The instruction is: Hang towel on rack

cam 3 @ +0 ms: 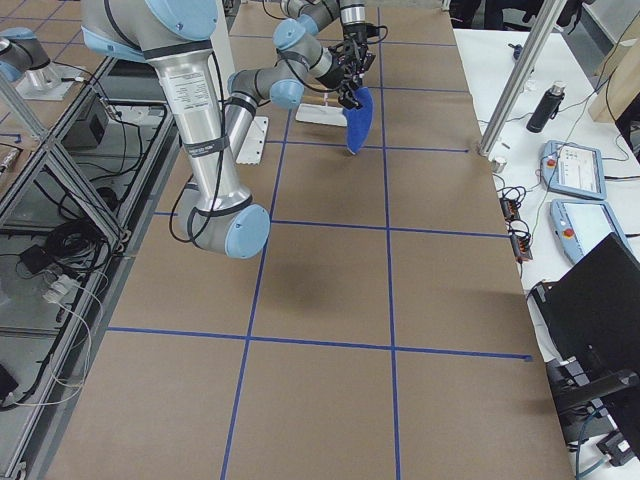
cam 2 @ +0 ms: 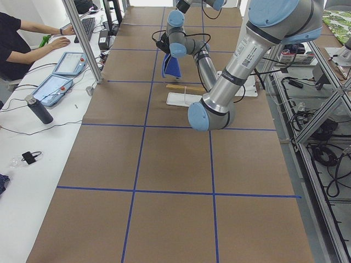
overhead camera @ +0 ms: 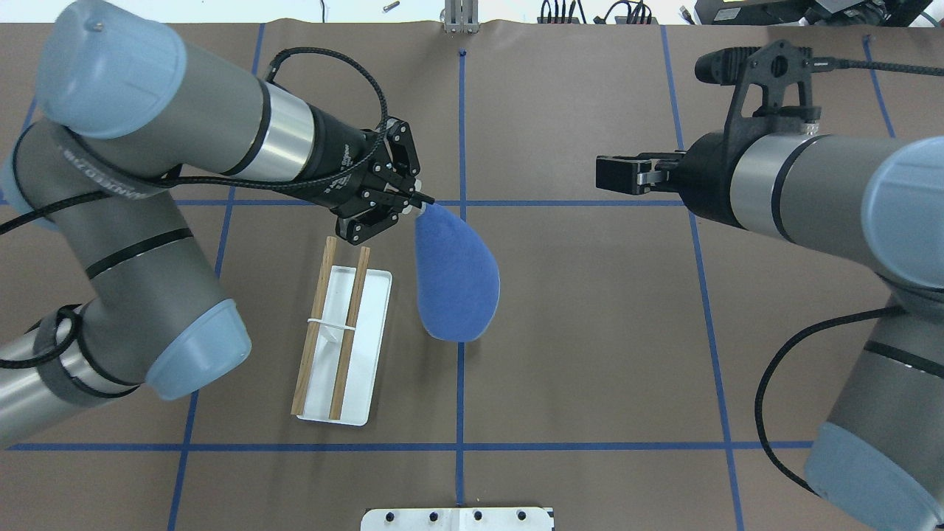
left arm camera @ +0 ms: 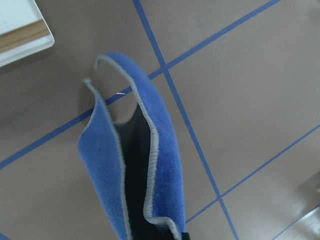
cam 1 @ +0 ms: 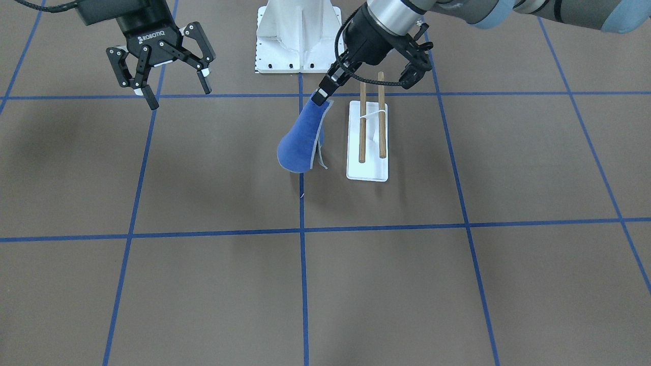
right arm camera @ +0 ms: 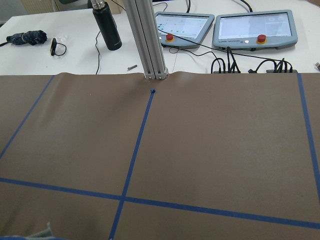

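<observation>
One brown table (cam 1: 407,284), gridded with blue tape, bears one rack (cam 1: 367,172) left of centre: two parallel wooden rods over one white base plate. One blue towel (cam 1: 300,140) hangs doubled over in the air just right of the rack, on neither rod. Of the two grippers, the left gripper (overhead camera: 417,204) is closed, pinching the towel's top corner, while the right gripper (cam 1: 178,96), well apart on the right, is spread wide and holds nothing.

A pinched corner of the towel (left arm camera: 135,165) was hidden inside the jaws of the left gripper (cam 1: 320,97). In the left wrist view the towel's lower end ran off the bottom edge. Up-left of the towel, only a corner of the rack (left arm camera: 22,32) showed.
</observation>
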Available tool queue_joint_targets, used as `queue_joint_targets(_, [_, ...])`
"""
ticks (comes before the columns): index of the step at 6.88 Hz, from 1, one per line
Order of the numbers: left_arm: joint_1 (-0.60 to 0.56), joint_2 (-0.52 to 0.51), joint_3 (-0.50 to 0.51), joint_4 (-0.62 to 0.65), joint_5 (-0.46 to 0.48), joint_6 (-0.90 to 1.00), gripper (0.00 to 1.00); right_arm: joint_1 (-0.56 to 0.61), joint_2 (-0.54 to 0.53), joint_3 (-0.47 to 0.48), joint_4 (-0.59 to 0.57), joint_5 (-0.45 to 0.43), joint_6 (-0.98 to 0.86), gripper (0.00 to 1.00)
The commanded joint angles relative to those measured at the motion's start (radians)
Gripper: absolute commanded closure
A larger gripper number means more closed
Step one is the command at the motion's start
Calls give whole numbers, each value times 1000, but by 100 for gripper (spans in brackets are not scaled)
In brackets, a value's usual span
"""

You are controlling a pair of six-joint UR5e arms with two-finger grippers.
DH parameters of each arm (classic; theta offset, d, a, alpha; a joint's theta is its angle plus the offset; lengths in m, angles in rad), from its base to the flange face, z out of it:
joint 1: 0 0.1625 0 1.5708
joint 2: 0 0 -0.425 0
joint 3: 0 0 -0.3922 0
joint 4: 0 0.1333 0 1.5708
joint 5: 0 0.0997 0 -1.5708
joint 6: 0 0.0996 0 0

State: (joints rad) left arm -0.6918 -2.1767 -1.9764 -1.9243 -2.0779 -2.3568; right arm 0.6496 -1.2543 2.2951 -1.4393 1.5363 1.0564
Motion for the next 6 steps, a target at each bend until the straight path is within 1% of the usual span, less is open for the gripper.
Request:
queue_joint_targets(1, [49,87,-119,4,-10,28,100,76,-4,-5,-13,91,-19,0])
queue_joint_targets(3, [96,190,-206,2,-11,54,100,76,0,-6,-29,94,-19,0])
queue_joint_targets(4, [89,265,-254,2,-13,79,100,76,-2,-9,-29,94,-19,0])
queue_joint_targets(5, [51,325,-271,2,-60,129,100,76,-4,-9,-29,94,-19,0])
queue_joint_targets(6, [-19,362,-242,2,-112,198,100,76,-4,-9,-32,94,-19,0])
